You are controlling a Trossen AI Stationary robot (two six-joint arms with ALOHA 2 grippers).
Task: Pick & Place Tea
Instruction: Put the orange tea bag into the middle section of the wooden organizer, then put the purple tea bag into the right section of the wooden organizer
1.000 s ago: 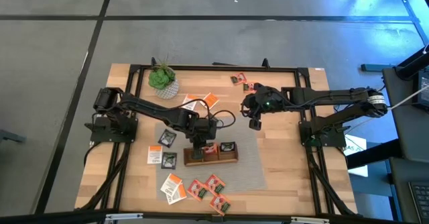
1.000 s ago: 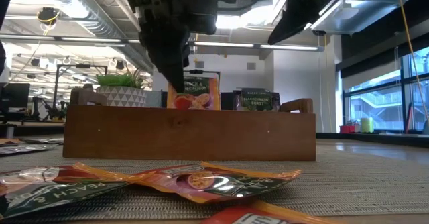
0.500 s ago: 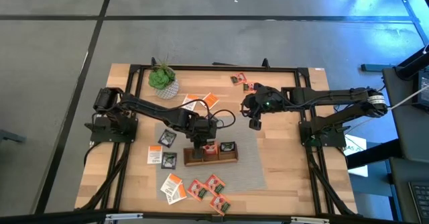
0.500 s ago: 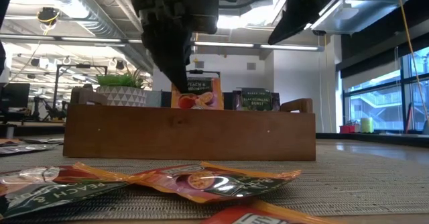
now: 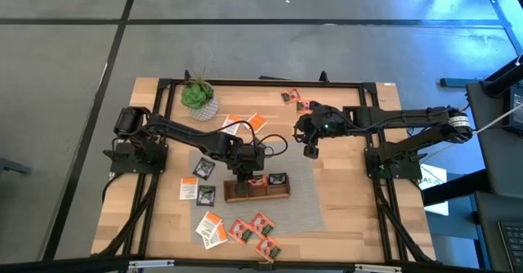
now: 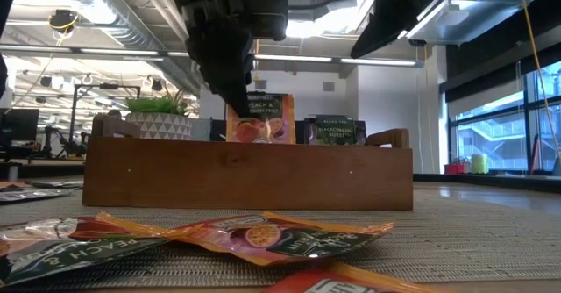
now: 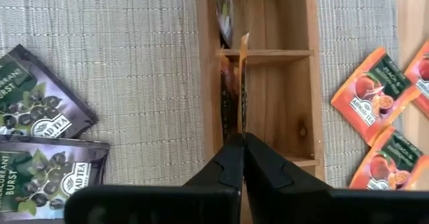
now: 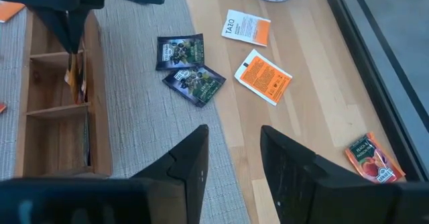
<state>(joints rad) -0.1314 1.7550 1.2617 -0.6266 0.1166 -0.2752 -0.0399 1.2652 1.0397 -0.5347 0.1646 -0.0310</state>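
Wooden three-compartment tray (image 5: 257,190) is seen on a grey woven mat (image 5: 302,193) near the middle of the table (image 5: 343,191) in the high view. Left gripper (image 5: 243,177) is placed over the tray's left part. Right gripper (image 5: 310,149) is held in the air, far and right of the tray, well apart from it. Loose tea sachets are spread around: white-and-orange ones (image 5: 244,123) far of the tray, dark ones (image 5: 202,181) left of it, red ones (image 5: 255,231) near the front edge, two more (image 5: 295,100) by the far edge. A potted plant (image 5: 198,98) stands far left.

Low view: the tray's front wall (image 6: 250,172) fills the middle. Left gripper (image 6: 230,91) is closed on the top edge of an upright orange peach sachet (image 6: 260,119) that stands partly inside the tray. A dark sachet (image 6: 335,131) is seen upright in the compartment to the right. Orange sachets (image 6: 254,235) lie flat on the mat in front.

Left wrist view: the fingers (image 7: 231,165) are pressed together on the thin edge of the orange sachet (image 7: 243,76), over the tray's divider area. Dark sachets (image 7: 40,140) lie on the mat to one side, orange ones (image 7: 375,93) on the other.

Right wrist view: right gripper (image 8: 231,158) is seen with fingers partly apart, nothing between them. The tray (image 8: 50,110), dark sachets (image 8: 191,70) and white-and-orange sachets (image 8: 263,75) are seen below.
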